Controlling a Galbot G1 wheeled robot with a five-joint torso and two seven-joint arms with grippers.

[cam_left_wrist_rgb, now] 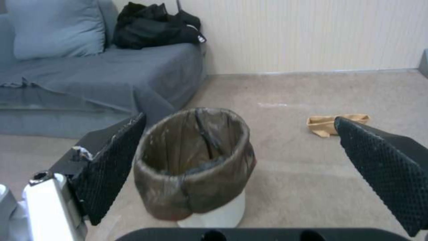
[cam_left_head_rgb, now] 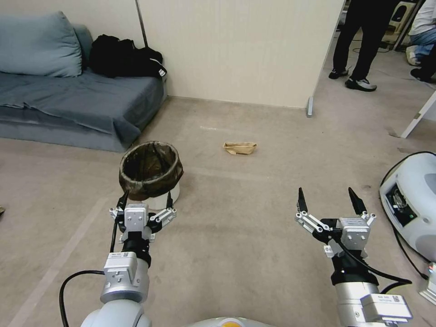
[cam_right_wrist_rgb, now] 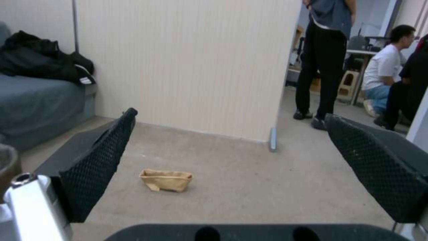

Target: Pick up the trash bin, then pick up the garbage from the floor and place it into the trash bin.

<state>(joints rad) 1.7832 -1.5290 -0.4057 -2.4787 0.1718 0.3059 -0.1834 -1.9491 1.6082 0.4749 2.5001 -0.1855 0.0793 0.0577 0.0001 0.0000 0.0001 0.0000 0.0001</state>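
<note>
Bin (cam_left_head_rgb: 151, 170) upright on carpet, mouth up, dark liner folded over rim; just ahead of L gripper (cam_left_head_rgb: 145, 200), fingers spread apart, not touching it. L wrist cam shows bin's white base (cam_left_wrist_rgb: 218, 214), partly hidden from head cam. Brown paper bag (cam_left_head_rgb: 240, 147) flat on floor beyond, well apart from bin, long axis left-right. R gripper (cam_left_head_rgb: 330, 199) also spread wide, nothing held, bag (cam_right_wrist_rgb: 166, 180) far ahead btwn its fingers in R wrist cam
</note>
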